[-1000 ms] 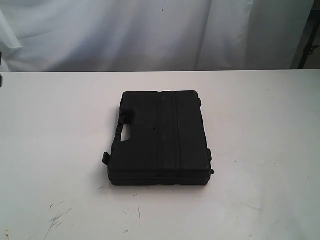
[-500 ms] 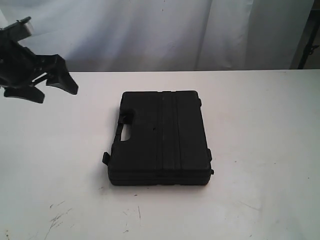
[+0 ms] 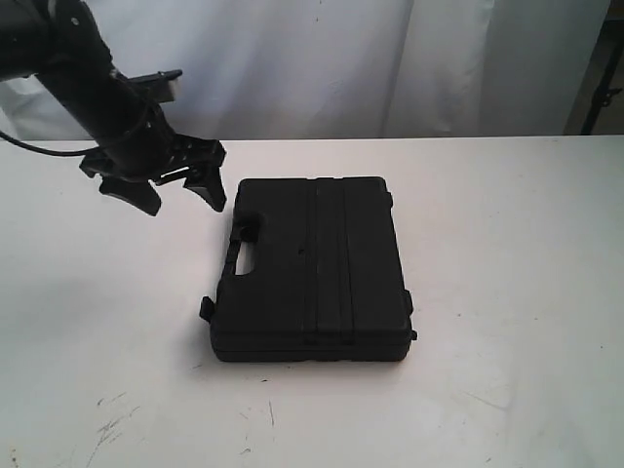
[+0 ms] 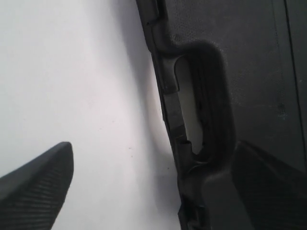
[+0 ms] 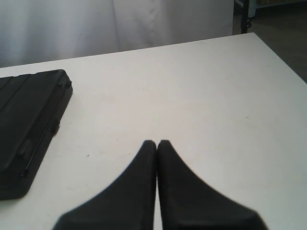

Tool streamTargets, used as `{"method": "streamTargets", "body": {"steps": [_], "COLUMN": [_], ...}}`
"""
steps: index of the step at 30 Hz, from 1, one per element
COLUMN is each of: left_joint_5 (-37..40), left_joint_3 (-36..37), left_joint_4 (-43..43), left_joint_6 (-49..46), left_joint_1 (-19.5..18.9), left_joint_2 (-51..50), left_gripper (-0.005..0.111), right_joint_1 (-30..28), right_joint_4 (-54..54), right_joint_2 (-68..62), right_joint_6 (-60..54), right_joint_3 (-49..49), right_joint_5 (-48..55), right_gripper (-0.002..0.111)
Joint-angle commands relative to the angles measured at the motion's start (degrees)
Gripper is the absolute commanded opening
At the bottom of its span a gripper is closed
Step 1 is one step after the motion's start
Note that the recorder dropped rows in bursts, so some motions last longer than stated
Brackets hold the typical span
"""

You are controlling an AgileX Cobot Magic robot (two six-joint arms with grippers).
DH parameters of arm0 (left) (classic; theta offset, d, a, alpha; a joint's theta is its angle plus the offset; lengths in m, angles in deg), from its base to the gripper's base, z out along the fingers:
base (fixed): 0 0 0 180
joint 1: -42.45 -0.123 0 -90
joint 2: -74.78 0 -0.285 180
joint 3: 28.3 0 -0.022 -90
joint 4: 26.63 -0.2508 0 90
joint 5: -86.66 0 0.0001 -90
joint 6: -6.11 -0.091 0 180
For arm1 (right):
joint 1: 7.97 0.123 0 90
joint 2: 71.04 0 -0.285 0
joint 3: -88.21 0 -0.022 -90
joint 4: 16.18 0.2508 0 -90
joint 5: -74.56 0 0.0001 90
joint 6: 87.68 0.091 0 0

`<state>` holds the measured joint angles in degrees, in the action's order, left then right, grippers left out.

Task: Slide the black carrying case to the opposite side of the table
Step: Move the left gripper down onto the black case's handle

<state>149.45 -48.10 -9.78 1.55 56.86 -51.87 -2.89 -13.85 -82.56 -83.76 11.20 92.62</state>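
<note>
Black carrying case (image 3: pixel 312 268) on the surface (image 3: pixel 507 292), left gripper (image 3: pixel 183 203) beside it
Jaws spread wide, it hovers near the handle end (right gripper (image 5: pixel 157 143), fingers pressed together, is apart).

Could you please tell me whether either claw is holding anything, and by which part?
Nothing is held. The left claw is open near the handle of the black carrying case, gripping nothing; the right claw is shut on empty air above the table.
</note>
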Motion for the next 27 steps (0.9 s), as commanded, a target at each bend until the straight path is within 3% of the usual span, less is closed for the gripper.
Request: {"method": "streamTargets", "body": {"steps": [1, 27], "left_joint_5": [0.6, -0.8], "left_joint_3": [-2.9, -3.2], "left_joint_4": [-0.7, -3.5], "left_joint_6": [1.5, 4.6], "left_joint_1": [1.7, 5.1], "left_joint_2": [-3.1, -12.4], "left_gripper": [0.083, 0.083], "right_joint_1": [-0.4, -0.4], "right_joint_4": [0.1, 0.1], "right_joint_2": [0.3, 0.3], "right_joint_6": [-0.5, -0.5], "right_joint_3": [-0.2, -0.2], "right_joint_5": [-0.5, -0.5], "right_gripper": [0.0, 0.0]}}
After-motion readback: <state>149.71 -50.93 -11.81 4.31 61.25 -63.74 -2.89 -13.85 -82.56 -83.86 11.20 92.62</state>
